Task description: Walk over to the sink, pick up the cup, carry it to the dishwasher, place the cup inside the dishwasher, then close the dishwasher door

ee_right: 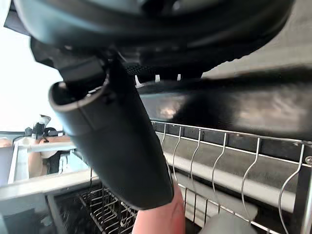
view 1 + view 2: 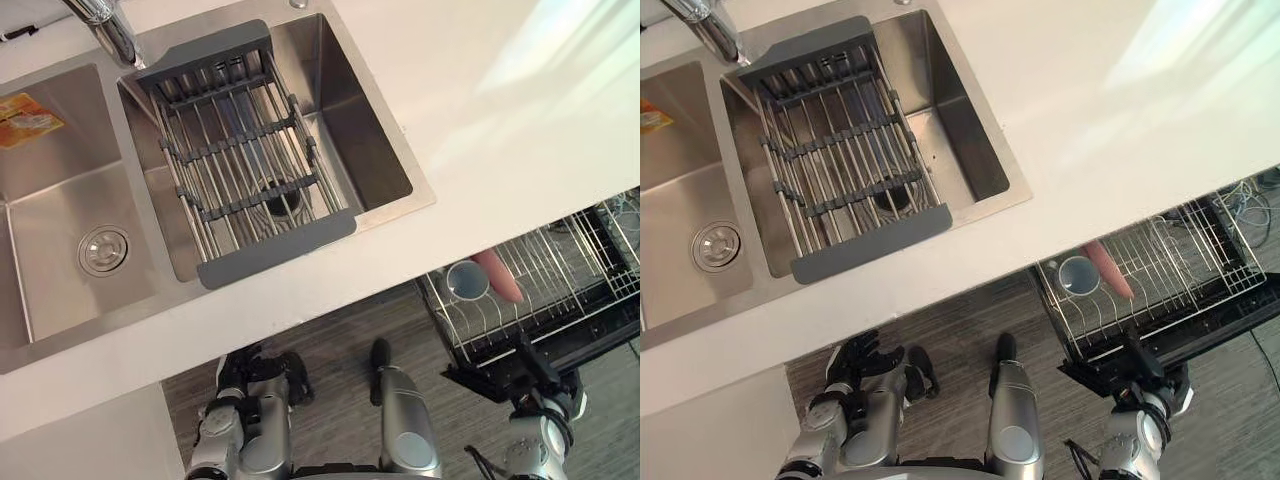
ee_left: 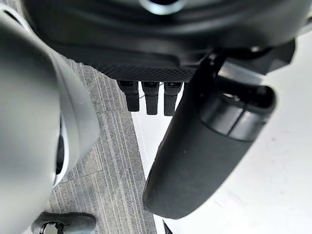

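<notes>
A grey-blue cup (image 2: 467, 281) lies in the pulled-out wire rack (image 2: 565, 262) of the dishwasher, under the counter at the right, with a pink piece (image 2: 498, 275) beside it. The pink piece (image 1: 158, 219) also shows low in the right wrist view, past the rack's wires (image 1: 214, 161). My right hand (image 2: 533, 362) is at the dark front edge (image 1: 229, 105) of the rack, fingers straight and holding nothing, its thumb (image 1: 117, 146) extended. Below the counter at the left, over the floor, my left hand (image 2: 864, 361) hangs relaxed and empty.
A double steel sink (image 2: 335, 95) is set in the white counter (image 2: 480, 120), with a grey roll-up drying rack (image 2: 240, 160) across the right basin and a faucet (image 2: 108, 28) behind. The left basin (image 2: 60, 230) has a drain. Grey wood-look floor (image 2: 340, 325) lies below.
</notes>
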Robot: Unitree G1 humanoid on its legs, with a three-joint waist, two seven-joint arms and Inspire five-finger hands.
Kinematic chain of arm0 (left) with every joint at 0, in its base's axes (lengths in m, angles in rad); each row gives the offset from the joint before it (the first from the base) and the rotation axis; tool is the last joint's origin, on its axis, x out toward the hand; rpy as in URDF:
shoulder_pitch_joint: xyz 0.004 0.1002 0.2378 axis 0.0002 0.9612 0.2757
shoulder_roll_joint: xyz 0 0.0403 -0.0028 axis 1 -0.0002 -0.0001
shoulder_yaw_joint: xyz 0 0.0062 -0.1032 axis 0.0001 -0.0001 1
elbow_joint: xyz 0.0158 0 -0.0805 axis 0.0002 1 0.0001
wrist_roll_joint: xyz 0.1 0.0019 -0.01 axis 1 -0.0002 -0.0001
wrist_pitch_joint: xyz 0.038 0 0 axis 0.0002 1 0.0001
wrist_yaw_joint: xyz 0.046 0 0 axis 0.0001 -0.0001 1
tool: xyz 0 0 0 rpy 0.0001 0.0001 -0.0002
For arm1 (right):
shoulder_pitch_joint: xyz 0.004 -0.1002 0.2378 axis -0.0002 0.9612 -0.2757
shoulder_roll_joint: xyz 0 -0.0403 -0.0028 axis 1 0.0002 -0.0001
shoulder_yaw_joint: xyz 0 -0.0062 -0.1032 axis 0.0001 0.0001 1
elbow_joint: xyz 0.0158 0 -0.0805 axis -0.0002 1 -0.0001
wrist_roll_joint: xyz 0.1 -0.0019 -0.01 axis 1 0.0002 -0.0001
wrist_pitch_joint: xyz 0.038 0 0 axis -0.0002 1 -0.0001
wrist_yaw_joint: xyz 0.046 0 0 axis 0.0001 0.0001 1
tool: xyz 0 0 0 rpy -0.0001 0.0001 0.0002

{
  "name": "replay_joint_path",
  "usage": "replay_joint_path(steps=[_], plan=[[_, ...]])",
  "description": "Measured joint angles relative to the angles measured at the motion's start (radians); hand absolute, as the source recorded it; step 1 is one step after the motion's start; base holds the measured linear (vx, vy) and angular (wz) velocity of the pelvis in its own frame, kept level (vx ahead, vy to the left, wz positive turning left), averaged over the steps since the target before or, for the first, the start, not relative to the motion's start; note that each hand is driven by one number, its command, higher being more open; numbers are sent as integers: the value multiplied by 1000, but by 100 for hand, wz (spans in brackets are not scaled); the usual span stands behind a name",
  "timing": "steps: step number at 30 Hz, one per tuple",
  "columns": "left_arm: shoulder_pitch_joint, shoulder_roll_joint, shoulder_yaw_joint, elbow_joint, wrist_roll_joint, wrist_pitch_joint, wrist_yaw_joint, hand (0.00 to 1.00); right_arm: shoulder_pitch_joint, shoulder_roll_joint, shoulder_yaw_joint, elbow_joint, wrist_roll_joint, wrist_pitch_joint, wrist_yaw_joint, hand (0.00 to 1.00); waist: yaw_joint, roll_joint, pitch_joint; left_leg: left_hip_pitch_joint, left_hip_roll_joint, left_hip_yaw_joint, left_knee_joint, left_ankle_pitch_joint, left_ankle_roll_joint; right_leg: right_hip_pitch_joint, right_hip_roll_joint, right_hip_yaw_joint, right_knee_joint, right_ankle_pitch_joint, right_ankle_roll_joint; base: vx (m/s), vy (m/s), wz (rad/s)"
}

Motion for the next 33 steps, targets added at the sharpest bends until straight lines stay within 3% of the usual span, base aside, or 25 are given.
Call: replay_joint_path(steps=[3,8,9,11,17,19,20,22,27,30,33], plan=[[-7,3,-19,1,7,-8,-13,90,-68,-28,93,-8,89,-53,0,90,6,17,4,-7,-16,-34,-30,27,0,15,-3,-27,-37,17,1,55,-15,18],[-18,10,-38,4,8,-25,-21,90,-232,-119,225,11,156,-67,3,90,6,56,18,-14,-46,-119,-80,82,1,58,-4,-80,-107,54,-3,6,-20,34],[-17,20,-38,7,8,-25,-21,90,-240,-115,241,11,183,-91,30,90,3,60,18,-12,-54,-145,-96,98,-2,70,-4,-96,-121,62,-6,-50,-30,45],[-18,40,-42,13,8,-25,-21,90,-239,-114,250,39,190,-95,29,90,-11,61,18,-11,-62,-188,-116,117,-6,91,-3,-125,-138,71,-12,-71,-24,41],[-26,48,-47,49,31,-27,-36,90,-220,-136,294,41,232,-83,30,90,-2,70,12,15,-86,-307,-208,171,-23,128,16,-184,-182,86,-33,-103,-39,27],[-19,46,-52,62,47,-22,-44,90,-153,-149,309,12,232,-78,65,90,1,79,6,38,-82,-324,-250,197,-35,147,22,-204,-197,85,-40,-22,-79,22],[-11,46,-55,74,47,-21,-49,90,-88,-156,328,-17,229,-78,128,90,2,82,-3,55,-78,-331,-278,218,-43,158,28,-215,-200,80,-44,35,-100,17],[0,48,-55,96,47,-17,-59,90,-7,-153,363,-55,205,-62,184,90,1,81,-28,83,-75,-342,-315,245,-63,172,37,-228,-199,69,-47,82,-107,13],[24,49,-56,101,47,-15,-66,90,99,-135,370,-43,40,-17,198,90,-4,68,-125,126,-60,-360,-359,261,-77,210,51,-258,-197,53,-58,122,-76,15],[37,54,-56,102,48,-14,-66,90,177,-101,377,-56,-78,-8,267,90,-9,43,-186,165,-59,-355,-378,256,-83,239,57,-253,-200,43,-56,91,-33,-4],[37,66,-56,102,48,-16,-67,90,205,-43,382,-80,-92,9,282,90,-10,7,-222,185,-58,-354,-390,256,-83,252,55,-248,-205,37,-54,14,-6,-1]])
